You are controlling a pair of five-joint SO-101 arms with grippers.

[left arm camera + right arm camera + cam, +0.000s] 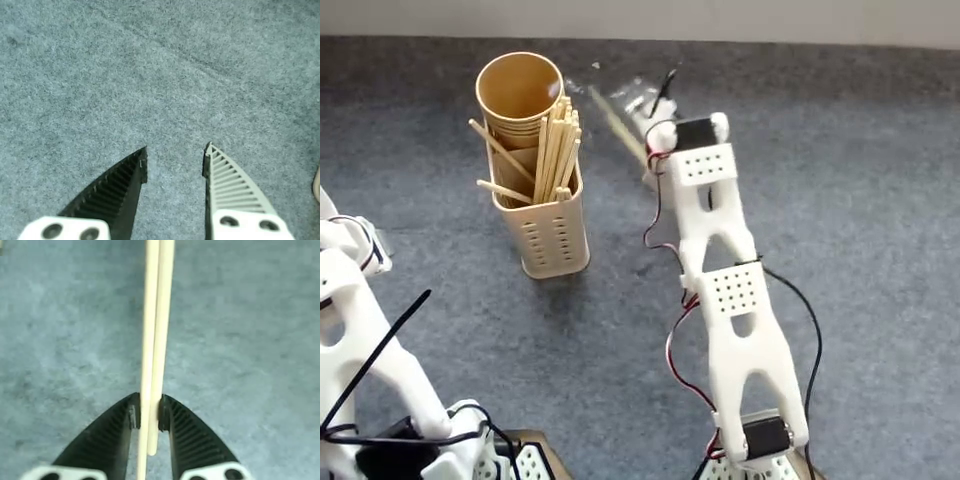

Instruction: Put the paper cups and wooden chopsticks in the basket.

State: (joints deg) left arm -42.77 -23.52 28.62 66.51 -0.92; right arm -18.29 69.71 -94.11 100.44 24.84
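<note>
Here, in the high view's upper left, the basket (555,240) stands upright with the paper cups (518,88) stacked inside. A bundle of chopsticks (560,150) sits beside them, some sticks poking past its rim. Just right of it, at upper centre, the right gripper (149,415) is clamped on a chopstick pair (156,330) whose far end lies near the bundle. The left gripper (175,161) hangs with jaws apart over grey carpet (150,60). In the high view, carpet stretches from the basket's foot to the lower edge, and past the right arm (735,300) to the right edge.
</note>
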